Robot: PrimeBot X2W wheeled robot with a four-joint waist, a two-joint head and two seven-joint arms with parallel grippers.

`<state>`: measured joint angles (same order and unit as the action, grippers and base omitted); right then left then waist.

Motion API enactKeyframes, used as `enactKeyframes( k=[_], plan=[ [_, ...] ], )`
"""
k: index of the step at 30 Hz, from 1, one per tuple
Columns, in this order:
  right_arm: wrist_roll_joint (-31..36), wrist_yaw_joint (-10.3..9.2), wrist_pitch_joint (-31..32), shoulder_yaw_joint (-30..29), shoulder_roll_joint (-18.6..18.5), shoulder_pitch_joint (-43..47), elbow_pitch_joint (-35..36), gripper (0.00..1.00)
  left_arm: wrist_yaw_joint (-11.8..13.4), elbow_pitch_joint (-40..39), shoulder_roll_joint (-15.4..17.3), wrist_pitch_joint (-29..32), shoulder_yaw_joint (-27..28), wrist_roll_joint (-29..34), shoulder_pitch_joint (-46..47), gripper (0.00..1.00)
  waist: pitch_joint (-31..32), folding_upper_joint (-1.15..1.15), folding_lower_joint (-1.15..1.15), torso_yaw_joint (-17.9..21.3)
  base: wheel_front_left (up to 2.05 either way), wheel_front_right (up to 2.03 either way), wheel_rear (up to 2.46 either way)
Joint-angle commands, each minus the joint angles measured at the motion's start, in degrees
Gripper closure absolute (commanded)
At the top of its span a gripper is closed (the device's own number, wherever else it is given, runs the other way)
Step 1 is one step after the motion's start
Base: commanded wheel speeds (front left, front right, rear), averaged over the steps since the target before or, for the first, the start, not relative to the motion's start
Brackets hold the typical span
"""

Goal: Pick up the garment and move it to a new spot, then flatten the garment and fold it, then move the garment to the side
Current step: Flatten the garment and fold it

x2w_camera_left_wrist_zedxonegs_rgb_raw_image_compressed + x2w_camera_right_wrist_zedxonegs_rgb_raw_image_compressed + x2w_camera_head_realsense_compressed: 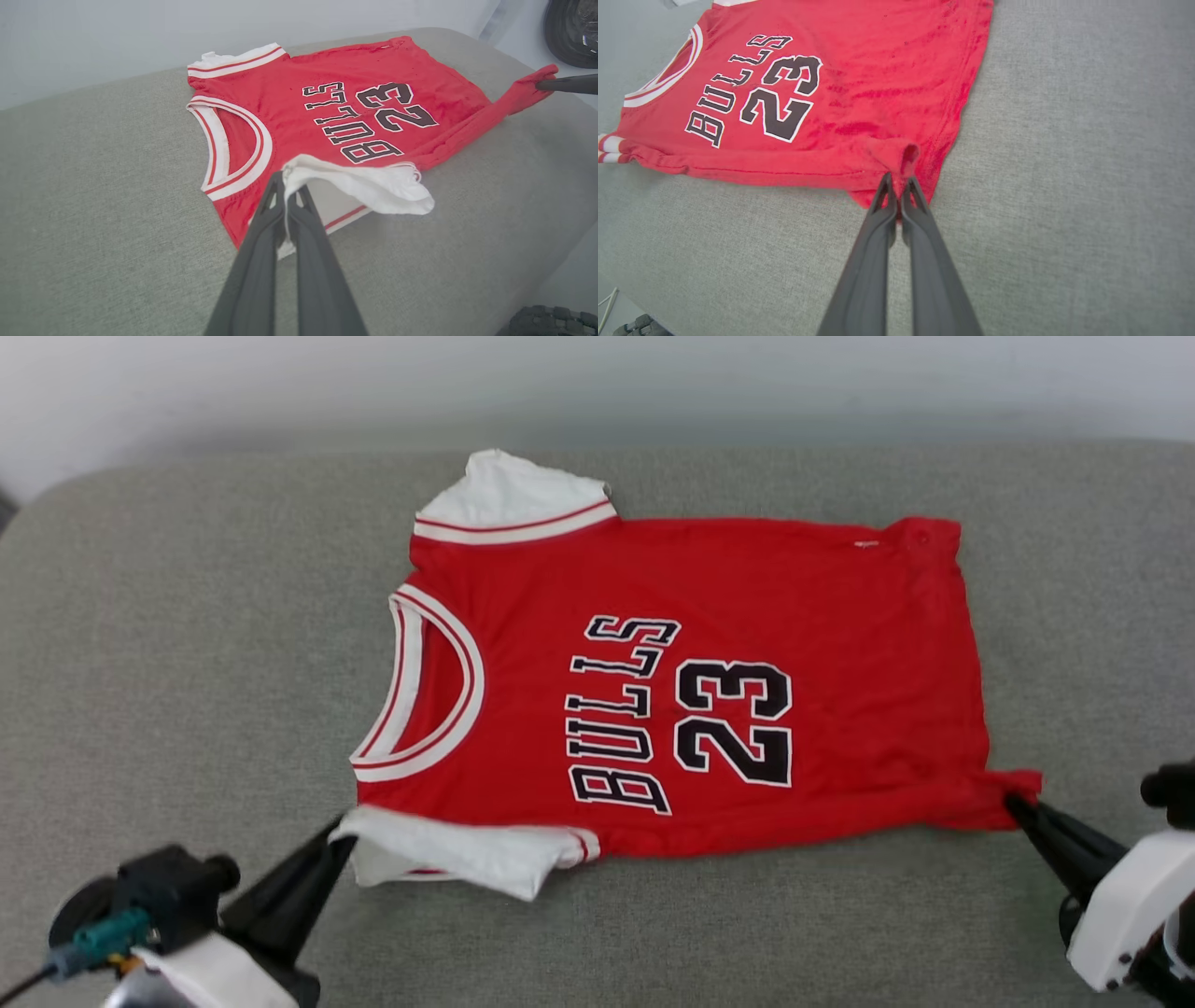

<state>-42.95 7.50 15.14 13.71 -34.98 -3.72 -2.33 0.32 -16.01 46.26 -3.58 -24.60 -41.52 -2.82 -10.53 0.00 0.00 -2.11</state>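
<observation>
The garment (822, 644), a red jersey with white sleeves and a black "BULLS 23" print, lies front up and spread out on the grey cushion (187, 644), collar toward the left. My left gripper (344, 833) is shut on the near white sleeve (369, 186), which is lifted off the cushion; the left wrist view shows that gripper (286, 179) pinching the sleeve's edge. My right gripper (1013, 800) is shut on the near hem corner at the right, and the right wrist view shows it (897, 178) clamping a small fold of red cloth (896, 156).
The cushion's far edge meets a pale wall (597, 383). Bare grey cushion (1064, 186) lies on all sides of the garment. A dark wheel (574, 28) shows beyond the cushion's end in the left wrist view.
</observation>
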Motion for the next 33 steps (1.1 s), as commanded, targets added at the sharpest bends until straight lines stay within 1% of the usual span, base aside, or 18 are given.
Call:
enactKeyframes(
  k=[1, 7, 11, 20, 27, 28, 33],
  plan=[
    [0.10, -0.02, 0.74, -0.73, 0.89, -1.70, 0.55, 1.00, -0.72, 0.53, -0.47, -0.19, 0.34, 0.28, 2.48, 1.00, -2.84, 0.00, 0.00, 0.12, 0.00, 0.00, 0.00],
    [3.34, -0.02, 4.08, -0.97, 1.49, -7.09, 0.77, 1.00, -3.29, 4.58, -1.35, 0.43, 0.61, 0.81, 11.05, 1.00, -7.36, 0.00, 0.00, 0.54, 0.00, 0.00, 0.00],
    [6.25, -0.02, 5.55, -0.53, 2.40, -10.57, -0.13, 1.00, -4.33, 7.87, -2.35, 0.20, 0.06, 2.00, 16.02, 1.00, -10.00, 0.00, 0.00, 0.71, 0.00, 0.00, 0.00],
    [10.52, -0.02, 7.39, -1.55, 4.17, -15.45, -2.40, 1.00, -5.35, 16.47, -5.06, -1.74, 0.30, 2.93, 24.72, 1.00, -14.12, 0.00, 0.00, 1.02, 0.00, 0.00, 0.00],
    [12.52, -0.02, 7.75, -1.02, 5.43, -17.48, -3.90, 1.00, -6.17, 23.40, -6.77, -3.07, -1.59, 4.45, 28.76, 1.00, -15.26, 0.00, 0.00, 1.16, 0.00, 0.00, 0.00],
    [12.52, -0.02, 7.75, -1.02, 5.43, -17.48, -3.90, 1.00, -6.17, 23.40, -6.77, -3.07, -1.59, 4.45, 28.76, 1.00, -15.26, 0.00, 0.00, 1.16, 0.00, 0.00, 0.00],
    [13.44, -0.03, 7.29, -0.86, 6.16, -18.12, -5.58, 1.00, -6.56, 28.23, -8.57, -4.67, -3.25, 5.41, 30.55, 1.00, -14.92, 0.00, 0.00, 1.02, 0.00, 0.00, 0.00]
  ],
)
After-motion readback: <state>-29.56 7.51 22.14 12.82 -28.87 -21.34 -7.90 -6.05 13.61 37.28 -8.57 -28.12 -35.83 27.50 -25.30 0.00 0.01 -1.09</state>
